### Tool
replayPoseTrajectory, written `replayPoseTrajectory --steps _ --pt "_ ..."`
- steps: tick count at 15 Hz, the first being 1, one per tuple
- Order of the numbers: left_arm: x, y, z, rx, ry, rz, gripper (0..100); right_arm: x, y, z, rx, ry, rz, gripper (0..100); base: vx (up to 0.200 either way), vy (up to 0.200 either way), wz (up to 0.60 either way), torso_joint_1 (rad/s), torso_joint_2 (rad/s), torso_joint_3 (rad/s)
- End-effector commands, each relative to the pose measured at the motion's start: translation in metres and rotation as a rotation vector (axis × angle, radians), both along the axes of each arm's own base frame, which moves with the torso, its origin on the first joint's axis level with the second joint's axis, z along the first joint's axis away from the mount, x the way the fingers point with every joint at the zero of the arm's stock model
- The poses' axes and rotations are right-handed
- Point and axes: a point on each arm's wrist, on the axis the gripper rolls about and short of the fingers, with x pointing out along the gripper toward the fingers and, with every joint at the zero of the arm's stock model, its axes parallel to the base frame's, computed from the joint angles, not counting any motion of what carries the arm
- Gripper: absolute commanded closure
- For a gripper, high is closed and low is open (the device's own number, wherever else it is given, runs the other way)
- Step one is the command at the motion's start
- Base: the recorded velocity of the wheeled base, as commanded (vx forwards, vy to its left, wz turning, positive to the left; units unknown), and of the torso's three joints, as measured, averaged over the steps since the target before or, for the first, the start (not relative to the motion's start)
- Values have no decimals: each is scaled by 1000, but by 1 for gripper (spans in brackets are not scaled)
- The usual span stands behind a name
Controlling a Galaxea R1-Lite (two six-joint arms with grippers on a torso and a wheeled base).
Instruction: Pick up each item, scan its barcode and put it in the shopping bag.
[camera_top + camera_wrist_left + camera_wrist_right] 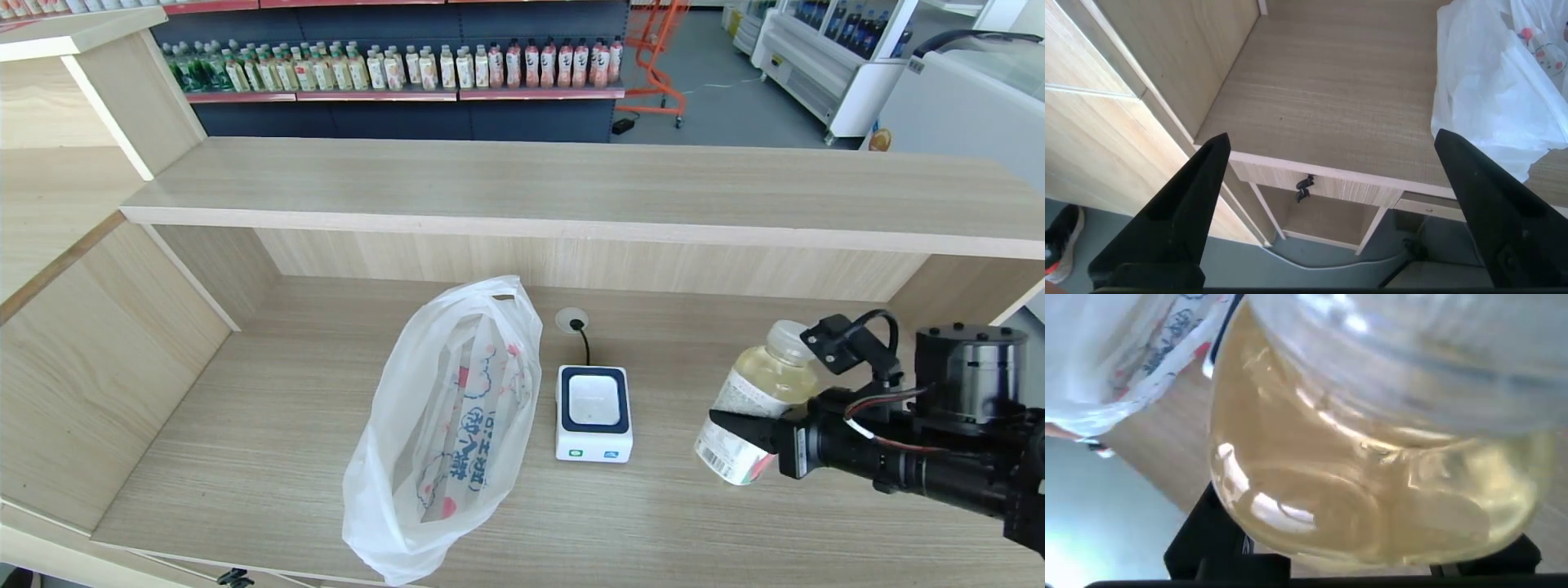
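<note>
A clear bottle [758, 402] of pale yellow drink, with a white cap and a barcode label, is tilted above the counter's right side. My right gripper [739, 437] is shut on its lower body. That bottle [1372, 441] looms close in the right wrist view. The white scanner [593, 412] with its dark-framed window sits at mid-counter, left of the bottle. The white plastic shopping bag [445, 425] lies left of the scanner and has print on it. My left gripper [1331, 204] is open and empty over the counter's front edge, with the bag [1503, 90] beside it.
A raised wooden ledge [571, 188] runs along the back, and a side wall [98, 359] closes the left. The scanner's cable goes into a hole [571, 318] in the counter. Bare counter [269, 425] lies left of the bag. A small key [1305, 188] hangs under the front edge.
</note>
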Motion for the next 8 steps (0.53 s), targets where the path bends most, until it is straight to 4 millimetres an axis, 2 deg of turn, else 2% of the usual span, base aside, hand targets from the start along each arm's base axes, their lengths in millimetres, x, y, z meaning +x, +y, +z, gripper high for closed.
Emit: replayPoseTrajectory --steps 1,3,8 --pt "0 0 0 0 0 0 0 -51 -9 65 173 -103 241 100 0 0 0 0 0 0" --pt "0 0 0 0 0 0 0 -63 -6 65 208 -96 378 100 0 0 0 0 0 0" --pt "0 0 0 0 0 0 0 -70 11 79 289 -58 457 100 0 0 0 0 0 0"
